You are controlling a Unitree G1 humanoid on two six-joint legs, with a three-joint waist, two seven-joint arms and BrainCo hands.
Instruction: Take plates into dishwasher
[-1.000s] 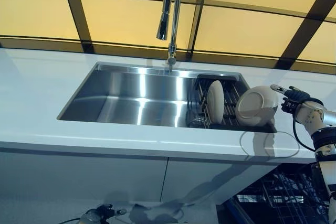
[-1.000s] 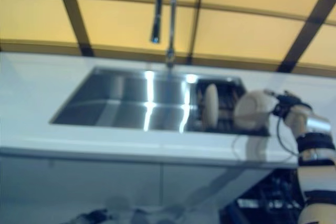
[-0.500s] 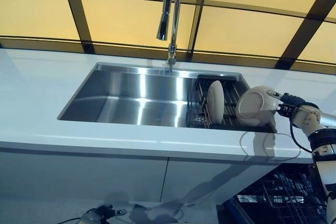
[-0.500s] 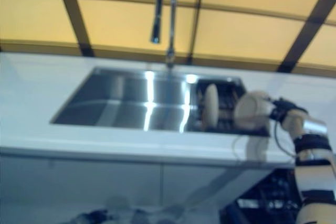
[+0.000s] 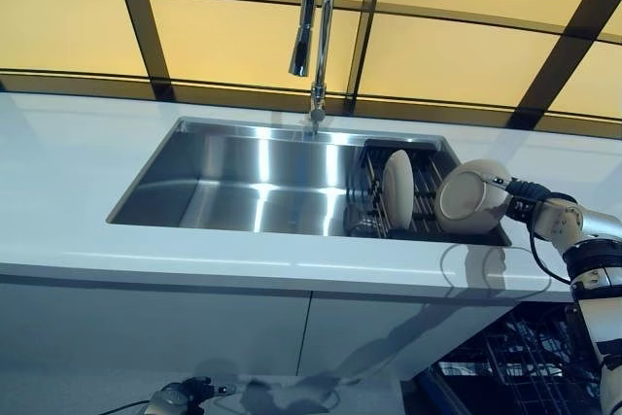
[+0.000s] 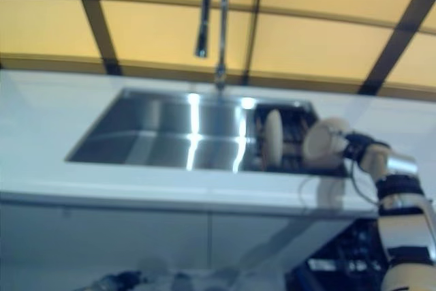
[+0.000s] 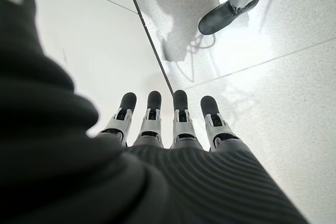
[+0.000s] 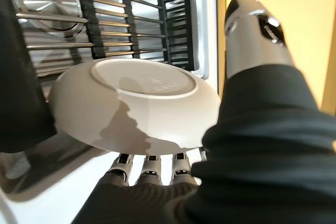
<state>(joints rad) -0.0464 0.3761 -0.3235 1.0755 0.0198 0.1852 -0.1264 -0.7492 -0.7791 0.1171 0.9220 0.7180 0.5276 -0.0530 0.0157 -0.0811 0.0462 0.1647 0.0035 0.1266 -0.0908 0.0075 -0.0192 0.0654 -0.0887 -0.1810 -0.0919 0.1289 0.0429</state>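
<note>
Two cream plates stand on edge in a black rack (image 5: 428, 209) at the right end of the sink (image 5: 243, 187). My right hand (image 5: 526, 203) reaches in from the right to the rim of the nearer, right plate (image 5: 472, 197). In the right wrist view that plate (image 8: 136, 103) lies across my straight fingers (image 8: 149, 165), whose tips are hidden behind it. The thumb (image 8: 252, 35) sticks out straight, apart from the plate. The other plate (image 5: 397, 189) stands further left. My left hand (image 7: 173, 129) hangs open low down near the floor.
A tall chrome faucet (image 5: 313, 17) rises behind the sink. White counter (image 5: 58, 172) surrounds the sink. Below the counter at the lower right, the wire rack of an opened dishwasher (image 5: 505, 357) shows. White cabinet fronts (image 5: 194, 323) run under the counter.
My right hand has moved slightly down and left at the right plate's rim. The plate now looks turned a little more edge-on.
</note>
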